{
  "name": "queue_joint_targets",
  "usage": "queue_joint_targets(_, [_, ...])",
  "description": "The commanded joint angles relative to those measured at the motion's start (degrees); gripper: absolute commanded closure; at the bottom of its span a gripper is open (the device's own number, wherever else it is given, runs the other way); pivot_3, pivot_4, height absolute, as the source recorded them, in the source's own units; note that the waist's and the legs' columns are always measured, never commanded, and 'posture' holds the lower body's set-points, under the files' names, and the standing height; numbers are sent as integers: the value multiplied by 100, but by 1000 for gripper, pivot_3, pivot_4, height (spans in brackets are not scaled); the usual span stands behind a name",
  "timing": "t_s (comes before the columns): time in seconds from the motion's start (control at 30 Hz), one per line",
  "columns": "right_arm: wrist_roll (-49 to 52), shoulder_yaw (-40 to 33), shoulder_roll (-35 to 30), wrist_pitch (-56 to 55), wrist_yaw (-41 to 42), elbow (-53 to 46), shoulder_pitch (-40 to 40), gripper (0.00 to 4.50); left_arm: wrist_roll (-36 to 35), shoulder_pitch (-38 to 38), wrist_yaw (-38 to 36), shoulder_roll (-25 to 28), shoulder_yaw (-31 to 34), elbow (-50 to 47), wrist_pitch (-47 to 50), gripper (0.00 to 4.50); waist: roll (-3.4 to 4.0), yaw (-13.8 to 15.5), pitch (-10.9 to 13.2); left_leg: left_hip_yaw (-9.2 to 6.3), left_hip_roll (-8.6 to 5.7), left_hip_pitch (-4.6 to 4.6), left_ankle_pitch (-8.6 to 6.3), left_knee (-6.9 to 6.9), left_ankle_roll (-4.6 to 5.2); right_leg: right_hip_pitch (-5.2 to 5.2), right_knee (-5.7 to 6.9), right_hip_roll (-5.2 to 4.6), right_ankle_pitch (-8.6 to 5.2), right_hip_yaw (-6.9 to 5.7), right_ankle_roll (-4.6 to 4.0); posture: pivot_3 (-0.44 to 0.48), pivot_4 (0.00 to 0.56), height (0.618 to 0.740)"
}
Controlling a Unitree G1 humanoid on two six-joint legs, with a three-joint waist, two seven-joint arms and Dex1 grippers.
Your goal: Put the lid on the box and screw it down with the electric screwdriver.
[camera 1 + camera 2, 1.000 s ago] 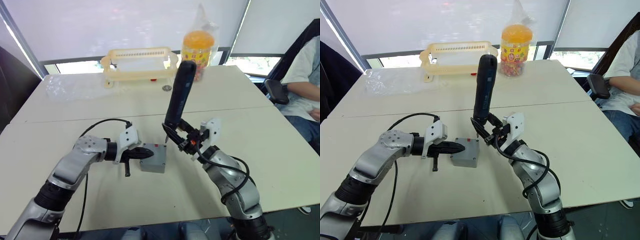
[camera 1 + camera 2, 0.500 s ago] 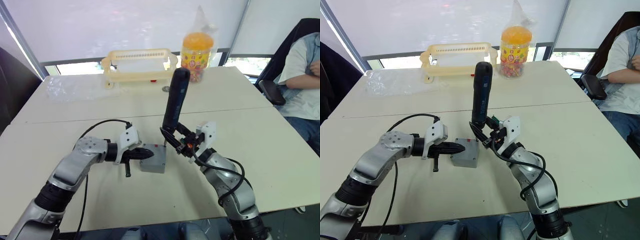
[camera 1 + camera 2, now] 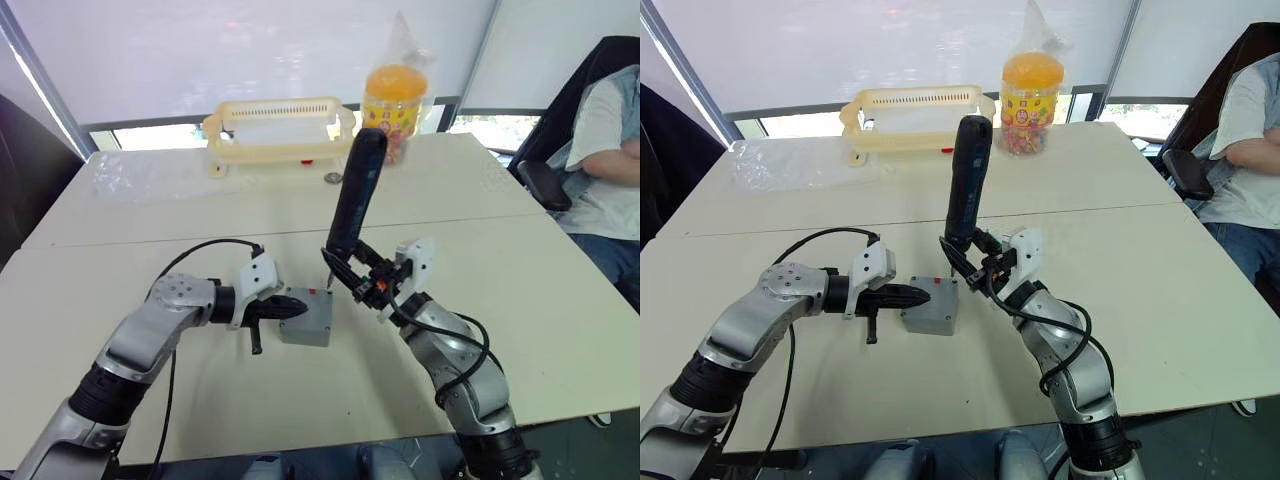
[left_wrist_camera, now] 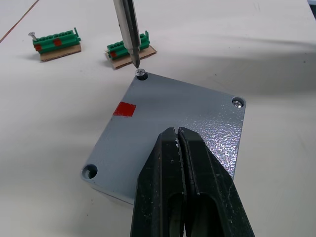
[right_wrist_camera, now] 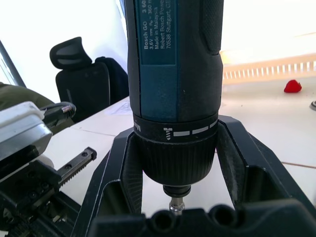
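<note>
Left gripper (image 4: 180, 136): fingers pressed together, tips resting on the lid (image 4: 173, 128), holding nothing. The lid sits on the box (image 3: 305, 318), directly under those tips. Screws show in two lid corners; a third corner hole is bare. Right gripper (image 3: 352, 270): clamped around the screwdriver (image 3: 355, 190), held near upright, its bit tip just above the far corner screw (image 4: 141, 73). Beyond that corner lie two green terminal blocks (image 4: 129, 48) on the table (image 3: 500, 200). Farther off stand a yellow basket (image 3: 275, 125) and a jar (image 3: 395, 95). A seated person (image 3: 610, 150) is beyond the right gripper.
</note>
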Motion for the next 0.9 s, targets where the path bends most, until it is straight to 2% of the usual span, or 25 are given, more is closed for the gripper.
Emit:
queue_joint_targets(0.03, [25,-83,48,-220,36,-194,-125,2800,46,127,-7,56,-65,-35,87,4500,0,0,0,0,0,0,0,0,0,0,0,0,0,0,0,0,150,740])
queue_joint_targets(0.9, [-349,138,-50,-459,209,35,200,2800,56,154,1,51,-67,-38,93,4500,0,-1,0,-1,0,2,0,0,0,2,-1,0,0,0,0,0,150,740])
